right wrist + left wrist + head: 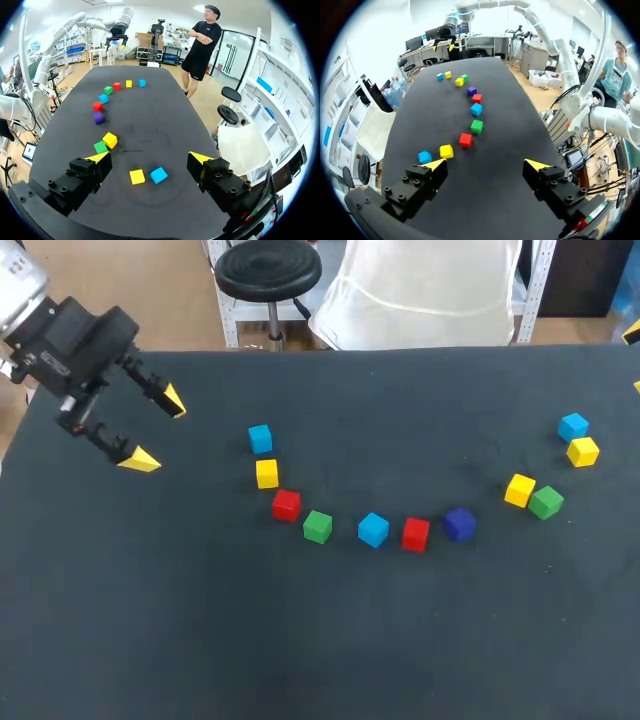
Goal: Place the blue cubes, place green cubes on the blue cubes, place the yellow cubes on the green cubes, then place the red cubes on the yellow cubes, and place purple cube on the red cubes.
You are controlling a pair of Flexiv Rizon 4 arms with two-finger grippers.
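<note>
A curved row of cubes lies on the black table (200,620): blue (260,438), yellow (266,473), red (286,505), green (318,527), blue (373,529), red (415,534) and purple (459,524). At the right, a yellow cube (519,489) touches a green cube (546,502), and a blue cube (573,426) sits by a yellow cube (583,451). My left gripper (157,430) hovers open and empty, left of the row. My right gripper (150,159) is open and empty above the blue cube (158,175) and the yellow cube (137,176).
The table's near half holds no objects. Its far edge (420,348) runs behind the cubes. My right arm shows in the head view only as yellow tips at the right border.
</note>
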